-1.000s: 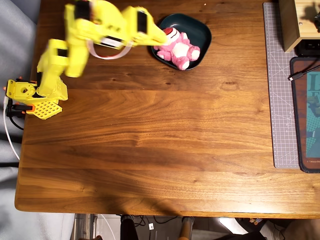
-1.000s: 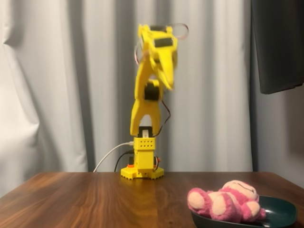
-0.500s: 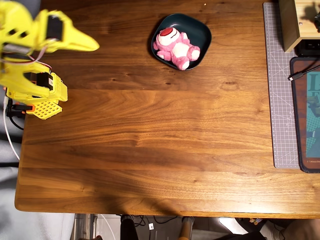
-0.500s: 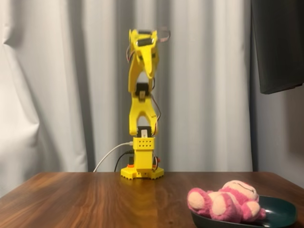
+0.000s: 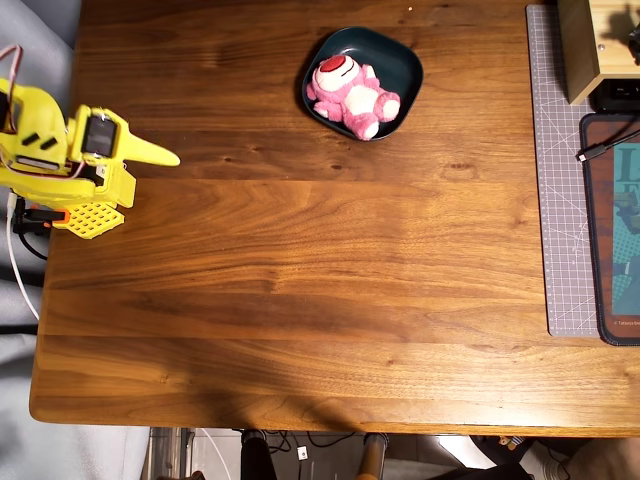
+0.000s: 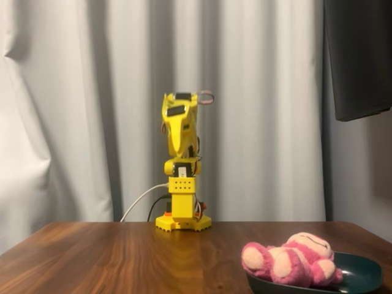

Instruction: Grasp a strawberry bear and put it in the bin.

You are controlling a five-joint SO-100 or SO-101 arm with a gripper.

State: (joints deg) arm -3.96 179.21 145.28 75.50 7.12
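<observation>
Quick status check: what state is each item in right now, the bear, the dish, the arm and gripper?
strawberry bear: lying in the bin, released, one leg over the rim.
bin: upright on the table, holding the bear.
gripper: empty, fingers together, apart from the bin.
arm: folded over its base.
wooden box: at the table's edge, mostly out of frame.

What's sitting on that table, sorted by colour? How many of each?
Pink: 1, the strawberry bear
Dark teal: 1, the bin holding it
Yellow: 1, the robot arm
Grey: 1, the cutting mat
Light wood: 1, the wooden box
Brown and teal: 1, the picture mat
Total: 6
</observation>
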